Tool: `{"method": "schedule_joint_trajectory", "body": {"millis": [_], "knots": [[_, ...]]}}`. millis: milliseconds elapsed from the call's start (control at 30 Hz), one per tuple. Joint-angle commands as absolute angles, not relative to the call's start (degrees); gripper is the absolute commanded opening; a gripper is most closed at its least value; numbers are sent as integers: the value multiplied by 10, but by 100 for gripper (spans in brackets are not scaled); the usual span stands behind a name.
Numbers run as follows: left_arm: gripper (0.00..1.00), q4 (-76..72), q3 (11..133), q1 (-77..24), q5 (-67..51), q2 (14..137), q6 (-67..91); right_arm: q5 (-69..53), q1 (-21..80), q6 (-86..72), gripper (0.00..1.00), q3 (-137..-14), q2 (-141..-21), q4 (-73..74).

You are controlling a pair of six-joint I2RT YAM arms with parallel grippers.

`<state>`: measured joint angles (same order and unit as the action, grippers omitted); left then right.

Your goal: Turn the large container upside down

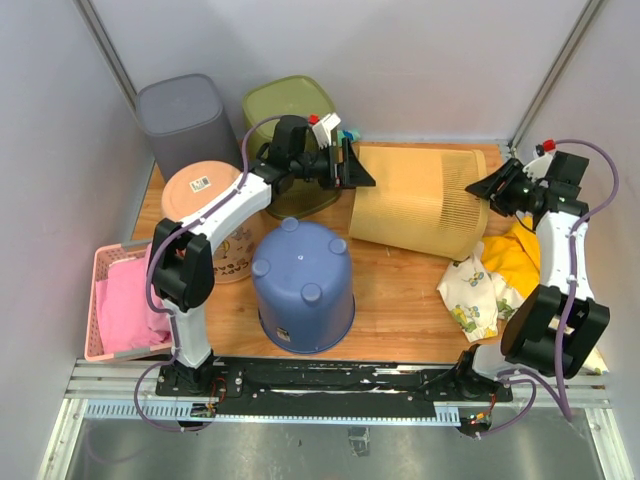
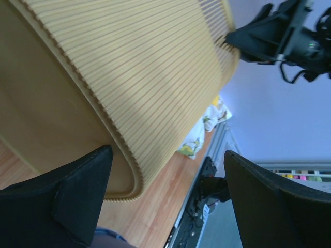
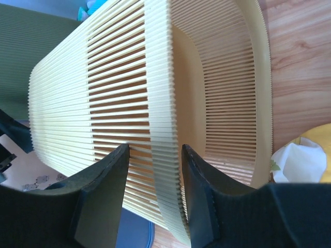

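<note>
The basket (image 1: 415,200) lies on its side, upper middle of the top view, long axis running left to right; the left claw (image 1: 356,165) gapes wide at its closed end; the right claw (image 1: 476,190) straddles the rim, and whether it pinches I cannot tell.

left gripper (image 1: 354,166): jaws wide, around base edge of yellow container (image 1: 415,200) | right gripper (image 3: 154,155): part open, astride its open-end rim | both arms: stretched forward toward it
</note>
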<state>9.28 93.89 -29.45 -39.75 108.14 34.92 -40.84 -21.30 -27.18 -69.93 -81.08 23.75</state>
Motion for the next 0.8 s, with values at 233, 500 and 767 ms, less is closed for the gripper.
{"method": "schedule_joint_trajectory", "body": {"millis": [233,500,767], "knots": [[91,-91,1033,-342,-514,1074,467,-435,-219,-326,45,-661,-843,208],[91,-112,1105,-362,-512,1127,498,-444,-219,-426,46,-598,-852,96],[91,-139,1130,-381,-516,1186,526,-393,-209,-434,57,-581,-875,88]]}}
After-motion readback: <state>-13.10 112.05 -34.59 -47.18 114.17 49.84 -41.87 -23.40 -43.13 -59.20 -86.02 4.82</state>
